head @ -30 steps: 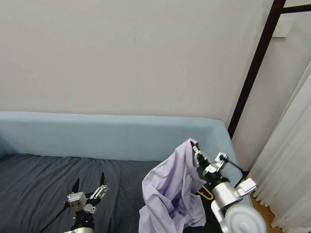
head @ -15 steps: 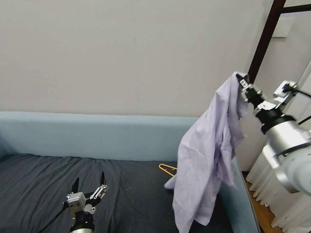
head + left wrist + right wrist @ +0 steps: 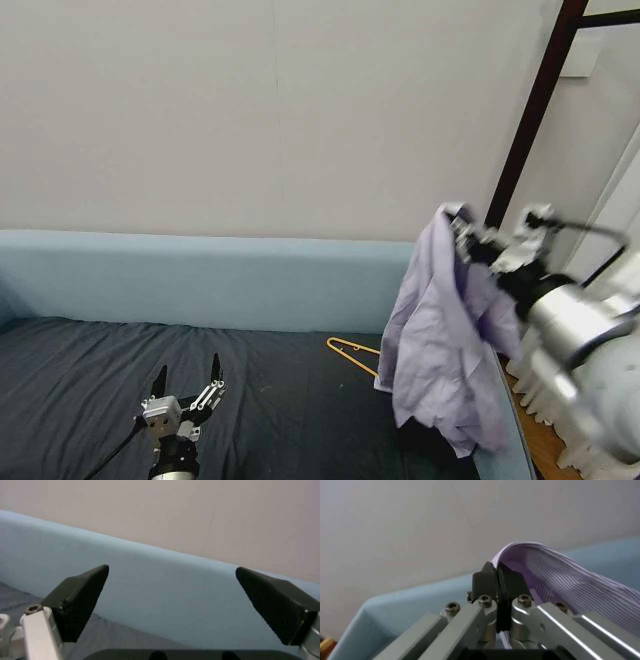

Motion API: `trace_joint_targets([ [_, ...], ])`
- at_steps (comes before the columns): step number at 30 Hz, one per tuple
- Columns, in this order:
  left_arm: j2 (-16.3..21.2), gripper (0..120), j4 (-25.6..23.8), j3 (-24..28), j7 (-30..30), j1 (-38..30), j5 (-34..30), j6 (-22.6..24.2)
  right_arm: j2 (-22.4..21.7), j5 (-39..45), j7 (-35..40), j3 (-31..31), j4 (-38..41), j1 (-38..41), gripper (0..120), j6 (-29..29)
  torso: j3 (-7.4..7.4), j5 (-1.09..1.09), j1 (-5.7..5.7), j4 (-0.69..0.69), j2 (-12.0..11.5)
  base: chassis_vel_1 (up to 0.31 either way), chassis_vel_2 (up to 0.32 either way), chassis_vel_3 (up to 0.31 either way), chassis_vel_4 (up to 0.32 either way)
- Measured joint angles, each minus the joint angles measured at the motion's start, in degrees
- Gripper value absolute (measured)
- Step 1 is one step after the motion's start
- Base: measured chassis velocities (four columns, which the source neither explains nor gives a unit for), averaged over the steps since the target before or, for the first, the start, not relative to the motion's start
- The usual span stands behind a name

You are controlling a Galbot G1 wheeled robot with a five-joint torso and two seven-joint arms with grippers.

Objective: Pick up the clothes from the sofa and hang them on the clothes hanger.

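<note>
Lilac shirt (image 3: 440, 345) hangs clamped in the right pincer (image 3: 459, 217) above the sofa (image 3: 200, 282)'s right edge; left pincer (image 3: 187, 376) open.

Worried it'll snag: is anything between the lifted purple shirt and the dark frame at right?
Nothing visible. The right gripper holds the shirt up beside the dark frame, only bare wall behind. The left gripper hovers open above the sofa.

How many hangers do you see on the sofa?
1. An orange hanger lies on the sofa's dark seat, partly hidden by the purple shirt; others may hide behind it.
</note>
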Motion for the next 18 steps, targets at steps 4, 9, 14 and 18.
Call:
trace_joint_targets([
  [4, -0.12, 100, 0.91, -0.31, -0.05, 0.03, 0.01, -0.37, 7.22, -5.89, -1.47, -8.55, -9.34, -0.86, 0, -0.01, 0.01, 0.00, 0.00, 0.02, 0.00, 0.000, 0.000, 0.000, 0.000],
  [9, -0.51, 100, 2.04, -0.48, -0.15, 0.48, 0.41, -1.12, 15.59, -16.93, -5.40, -19.02, -24.53, 0.05, 0, 2.08, 0.01, -0.02, 0.00, 0.02, 0.00, 0.000, 0.000, 0.000, 0.000],
  [14, -0.30, 100, 2.19, -1.29, -0.42, 0.89, 0.46, -1.33, 21.07, -23.71, -9.04, -25.89, -38.83, 2.02, 0, 5.85, 0.01, -0.01, 0.00, 0.00, 0.00, 0.000, 0.000, 0.000, 0.000],
  [18, -0.01, 100, 2.22, -1.81, -0.67, 1.00, 0.34, -1.33, 23.57, -26.19, -10.35, -27.76, -43.87, 2.92, 0, 8.06, 0.01, -0.02, 0.00, -0.01, 0.00, 0.000, 0.000, 0.000, 0.000],
])
